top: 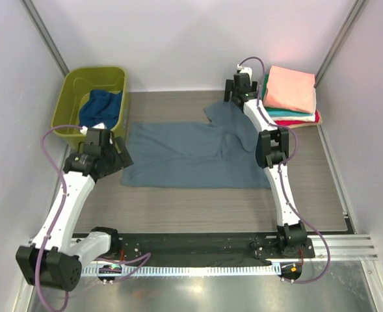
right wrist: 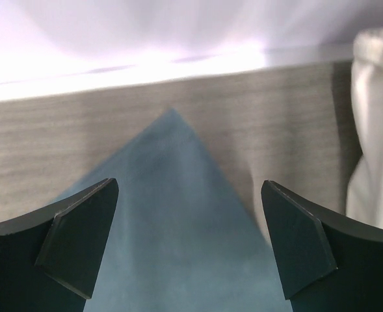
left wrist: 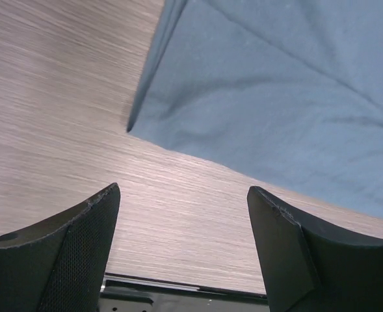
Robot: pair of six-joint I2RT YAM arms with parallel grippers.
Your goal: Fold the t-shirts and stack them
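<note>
table (top: 198, 201): spread shirt (top: 184, 159) at centre; tub (top: 71, 88) far left, second shirt (top: 103, 107) inside; folded stack (top: 290, 91) far right.

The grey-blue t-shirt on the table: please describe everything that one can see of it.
The grey-blue t-shirt is plain soft cloth, dusty in colour, with no print visible. It lies flat, spread wide, in the middle of the wooden table, with a few soft creases and one sleeve pointing toward the far right. Its left edge looks folded over. The open left pincer hovers just off its left corner, and the open right pincer hangs above its pointed far corner. Nothing grips it.
</note>
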